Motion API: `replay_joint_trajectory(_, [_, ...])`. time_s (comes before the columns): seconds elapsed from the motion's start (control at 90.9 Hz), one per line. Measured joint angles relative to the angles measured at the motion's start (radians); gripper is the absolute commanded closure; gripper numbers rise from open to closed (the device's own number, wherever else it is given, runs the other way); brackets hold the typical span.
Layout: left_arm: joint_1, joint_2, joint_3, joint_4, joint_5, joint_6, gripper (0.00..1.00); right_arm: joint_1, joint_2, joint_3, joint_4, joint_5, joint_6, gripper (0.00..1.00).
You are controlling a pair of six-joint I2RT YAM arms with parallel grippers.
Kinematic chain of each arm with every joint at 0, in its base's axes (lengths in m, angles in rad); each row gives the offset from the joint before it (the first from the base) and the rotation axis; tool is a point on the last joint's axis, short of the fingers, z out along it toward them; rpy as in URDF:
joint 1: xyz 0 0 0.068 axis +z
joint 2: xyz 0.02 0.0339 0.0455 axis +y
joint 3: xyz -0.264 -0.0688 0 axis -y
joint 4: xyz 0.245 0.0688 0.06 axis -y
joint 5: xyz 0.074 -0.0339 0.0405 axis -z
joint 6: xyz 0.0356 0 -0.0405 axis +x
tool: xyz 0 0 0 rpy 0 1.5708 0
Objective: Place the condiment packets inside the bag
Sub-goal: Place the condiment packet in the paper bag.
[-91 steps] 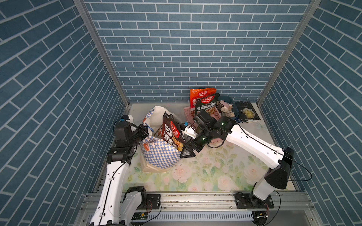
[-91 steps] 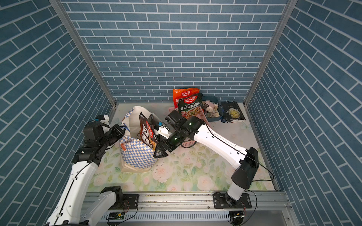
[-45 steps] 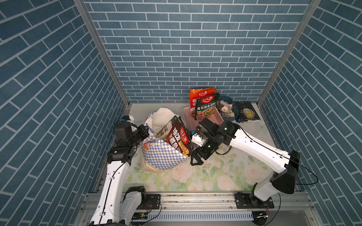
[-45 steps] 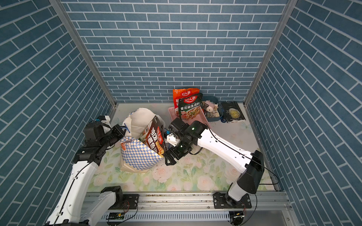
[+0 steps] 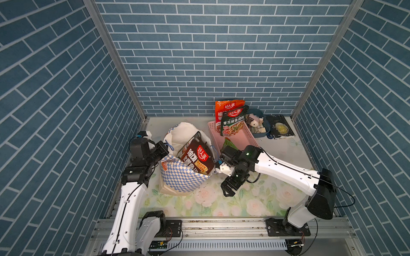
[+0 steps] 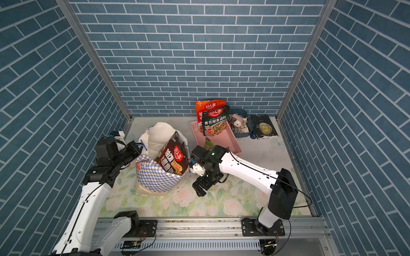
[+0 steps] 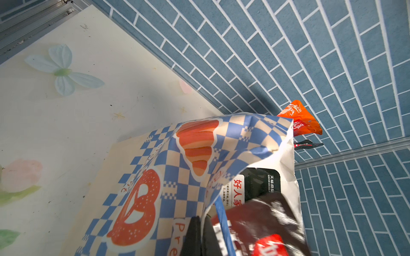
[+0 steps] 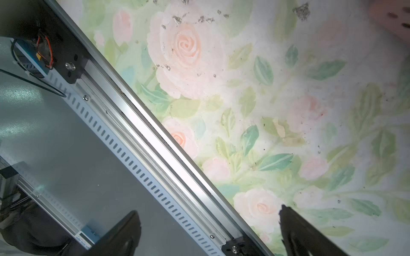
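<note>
Packet [image 5: 197, 158], glossy black, in checkered paper bag [image 5: 179, 179]

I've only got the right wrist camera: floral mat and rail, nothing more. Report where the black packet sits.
Observer: The black packet stands slanted in the mouth of the bag, its top above the rim.
Operator: Give me the left hand.
Observer: The left hand is shut on the bag's rim.
Operator: Name the packets outside the bag.
Observer: An orange-red packet and a dark green packet stand in the pink basket; a bright green packet shows at its edge behind the right arm.
</note>
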Motion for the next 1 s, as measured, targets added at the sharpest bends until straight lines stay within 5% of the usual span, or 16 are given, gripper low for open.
replay_joint_trajectory(0.341, [0.005,0.007,0.000,-0.001,-0.021,0.006,1.00,-0.018,-0.117,0.051,0.148,-0.008,-0.036,0.03])
replay_joint_trajectory(0.583, [0.005,0.004,0.000,0.016,0.010,0.015,1.00,-0.080,-0.109,0.337,0.221,0.030,0.023,0.13])
replay_joint_trajectory(0.781, [0.005,-0.002,-0.001,0.019,0.027,0.016,1.00,-0.071,0.098,0.668,0.251,0.034,0.045,0.23])
replay_joint_trajectory(1.001, [0.005,-0.008,-0.012,0.022,0.031,0.016,1.00,-0.052,0.511,1.121,0.216,0.013,0.034,0.33])
